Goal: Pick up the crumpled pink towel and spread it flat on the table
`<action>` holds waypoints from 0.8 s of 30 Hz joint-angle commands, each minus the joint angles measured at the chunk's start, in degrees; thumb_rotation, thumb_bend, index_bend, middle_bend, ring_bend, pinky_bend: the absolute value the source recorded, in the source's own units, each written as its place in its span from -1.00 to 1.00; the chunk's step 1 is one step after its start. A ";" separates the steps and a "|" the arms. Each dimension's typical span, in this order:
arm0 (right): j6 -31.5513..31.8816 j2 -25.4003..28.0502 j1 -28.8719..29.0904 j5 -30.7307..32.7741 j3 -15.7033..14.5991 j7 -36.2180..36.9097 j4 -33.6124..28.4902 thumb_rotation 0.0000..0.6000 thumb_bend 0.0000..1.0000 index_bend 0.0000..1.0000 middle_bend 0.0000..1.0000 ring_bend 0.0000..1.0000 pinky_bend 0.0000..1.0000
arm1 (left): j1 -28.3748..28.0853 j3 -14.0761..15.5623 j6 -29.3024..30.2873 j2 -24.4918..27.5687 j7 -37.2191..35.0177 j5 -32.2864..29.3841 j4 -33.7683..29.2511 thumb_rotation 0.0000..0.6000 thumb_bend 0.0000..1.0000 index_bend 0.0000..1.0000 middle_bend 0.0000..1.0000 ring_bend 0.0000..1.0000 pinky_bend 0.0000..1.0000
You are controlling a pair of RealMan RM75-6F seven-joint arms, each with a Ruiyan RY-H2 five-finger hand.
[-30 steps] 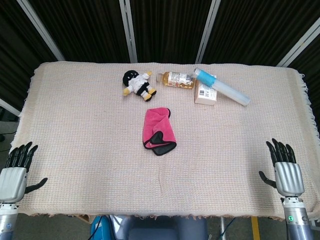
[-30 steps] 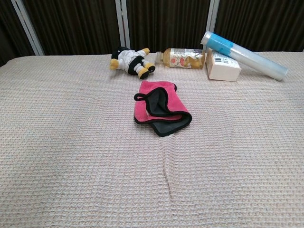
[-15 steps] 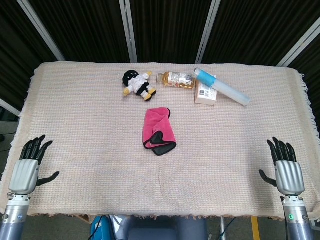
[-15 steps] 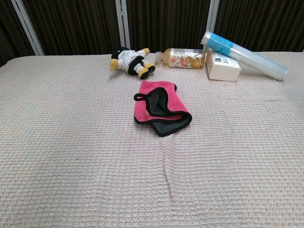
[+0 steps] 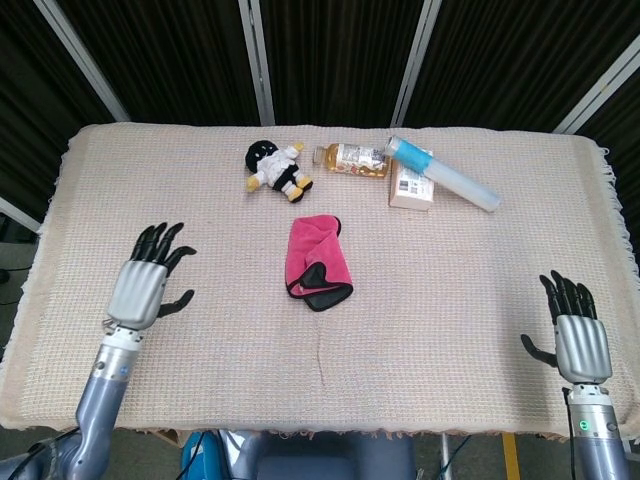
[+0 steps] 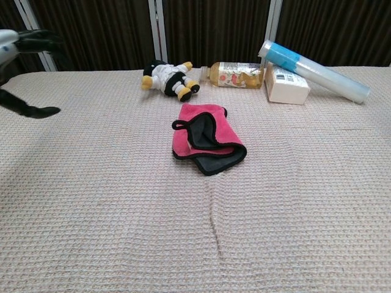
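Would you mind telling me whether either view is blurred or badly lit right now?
Head view: even light, sharp throughout; the pink towel and both open hands, left hand and right hand, read clearly. Chest view: the towel is crisp, but the left hand at the upper-left edge is smeared and cropped; the right hand is out of frame.

One towel (image 5: 316, 263), one doll (image 5: 277, 168), one bottle (image 5: 352, 159). One box (image 5: 412, 187) and one tube (image 5: 443, 173) right of the bottle. Two hands: left (image 5: 147, 281), right (image 5: 575, 335).

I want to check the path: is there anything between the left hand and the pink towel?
Nothing: in the head view only bare woven tablecloth separates the left hand from the pink towel. The plush doll lies farther back.
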 commanded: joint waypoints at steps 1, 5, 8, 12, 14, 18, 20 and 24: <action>-0.28 0.10 0.13 0.45 0.32 0.39 0.11 1.00 -0.53 -1.00 -1.00 -1.00 -1.00 | -5.23 -2.62 -4.72 -4.36 5.89 -4.50 1.42 1.00 -0.44 -0.35 -0.87 -1.00 -1.00; -1.08 0.10 0.40 1.35 0.73 0.96 0.48 1.00 -0.53 -1.00 -1.00 -1.00 -1.00 | -9.00 -3.71 -6.90 -8.70 10.24 -8.05 3.81 1.00 -0.47 -0.40 -0.87 -1.00 -1.00; -1.95 0.09 0.62 2.02 0.89 1.47 0.83 1.00 -0.53 -1.00 -1.00 -1.00 -1.00 | -10.99 -4.25 -7.07 -12.13 11.95 -9.84 5.52 1.00 -0.65 -0.51 -0.88 -1.00 -1.00; -2.88 0.17 0.91 2.76 1.18 2.32 1.27 1.00 -0.53 -1.00 -1.00 -1.00 -1.00 | -13.31 -4.73 -6.47 -16.85 13.74 -11.73 7.98 1.00 -0.74 -0.54 -0.88 -1.00 -1.00; -3.04 0.22 0.93 2.99 1.32 2.84 1.49 1.00 -0.53 -1.00 -1.00 -1.00 -1.00 | -14.59 -4.96 -6.33 -19.20 14.07 -12.35 8.75 1.00 -0.74 -0.54 -0.88 -1.00 -1.00; -3.43 0.62 1.15 3.35 1.75 4.01 1.34 1.00 -0.53 -1.00 -1.00 -1.00 -1.00 | -16.67 -4.98 -5.86 -22.52 15.96 -13.03 10.71 1.00 -0.73 -0.54 -0.88 -1.00 -1.00; -3.86 0.69 1.23 3.59 1.77 4.43 1.36 1.00 -0.53 -1.00 -1.00 -1.00 -1.00 | -17.51 -5.20 -5.31 -24.12 16.38 -13.12 12.03 1.00 -0.69 -0.54 -0.87 -1.00 -1.00; -4.12 0.98 1.28 3.49 1.74 5.47 1.13 1.00 -0.53 -1.00 -1.00 -1.00 -1.00 | -19.76 -6.14 -4.38 -27.94 15.03 -12.07 16.73 1.00 -0.64 -0.54 -0.87 -1.00 -1.00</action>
